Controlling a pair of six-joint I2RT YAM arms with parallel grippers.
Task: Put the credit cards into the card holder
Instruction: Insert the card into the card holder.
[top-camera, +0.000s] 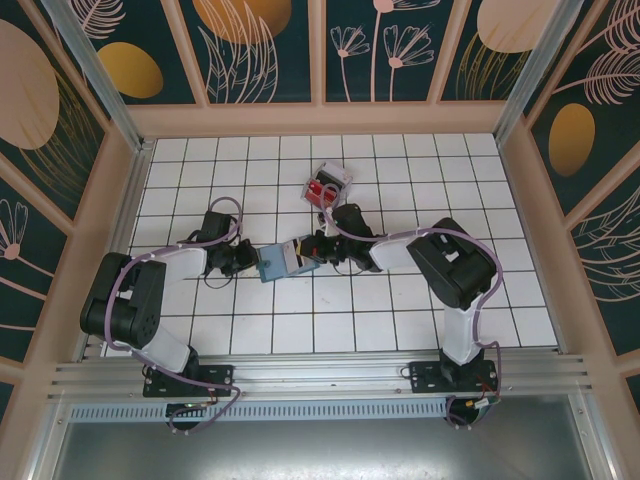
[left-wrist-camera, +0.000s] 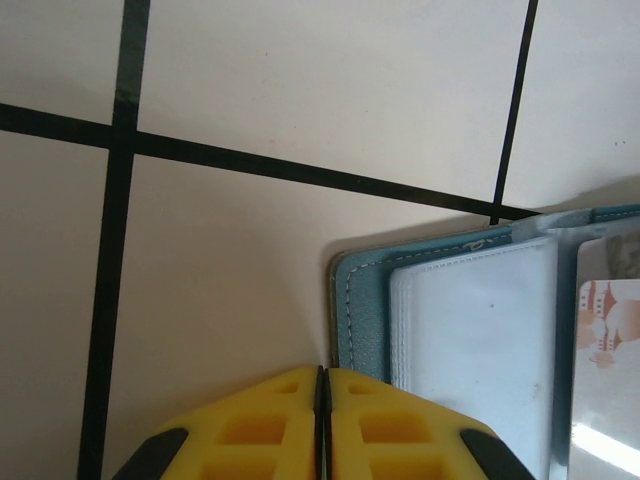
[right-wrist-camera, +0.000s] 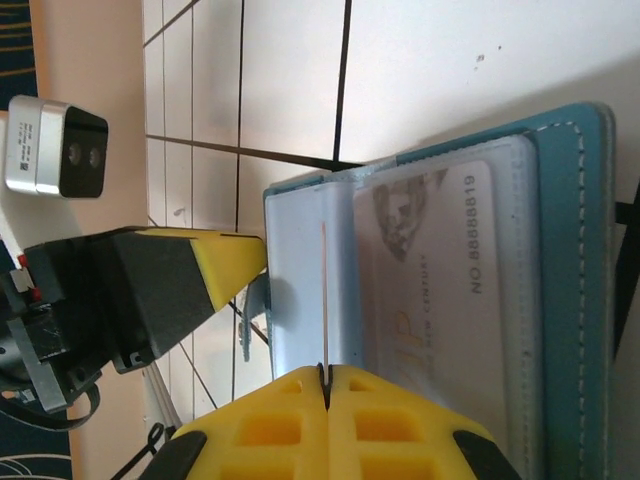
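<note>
We see our right gripper (right-wrist-camera: 323, 372) clamped on a credit card (right-wrist-camera: 323, 300) held edge-on, the open card holder (right-wrist-camera: 300, 250) lying straight ahead of those jaws with its pocket running along the card's edge, while our left gripper (left-wrist-camera: 321, 372), fingers slightly apart, sits at the holder's opposite edge.

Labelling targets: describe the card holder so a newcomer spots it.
Start at the white tiled table, near its middle. The card holder lies open and flat there, teal-blue with pale pockets. It is the only blue thing; the clear tray farther back holds red cards.
</note>
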